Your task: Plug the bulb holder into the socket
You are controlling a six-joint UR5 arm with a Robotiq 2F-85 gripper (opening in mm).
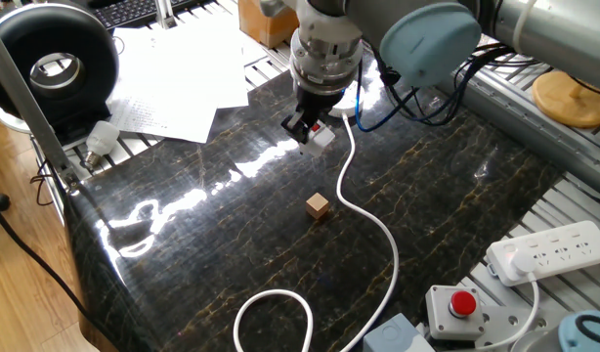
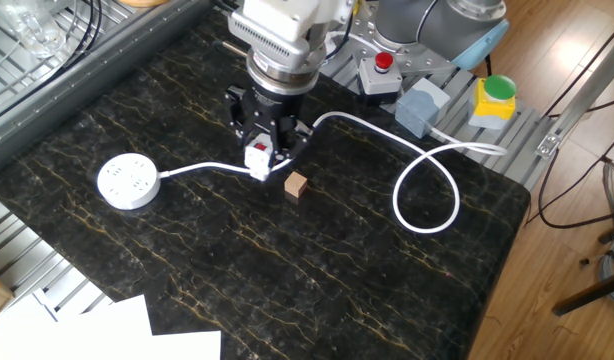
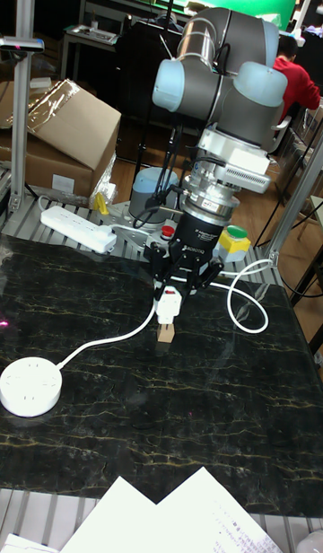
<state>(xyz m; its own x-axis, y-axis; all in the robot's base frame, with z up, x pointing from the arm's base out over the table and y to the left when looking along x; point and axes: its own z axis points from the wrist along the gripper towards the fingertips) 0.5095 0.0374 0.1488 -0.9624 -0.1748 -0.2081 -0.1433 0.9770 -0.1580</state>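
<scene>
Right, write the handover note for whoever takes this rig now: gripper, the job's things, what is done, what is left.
Gripper: shut on the bulb holder, held clear above the table, red patch showing.
Socket: lying flat on the table, holes up, off to one side of the gripper, nothing plugged in; its cord runs under the arm and loops near the table's edge.
Wooden cube: on the table just beside the gripper, not part of the job.
Done: bulb holder picked up.
Left: carry it over the socket, line the prongs up with the holes, push it in, let go.
</scene>
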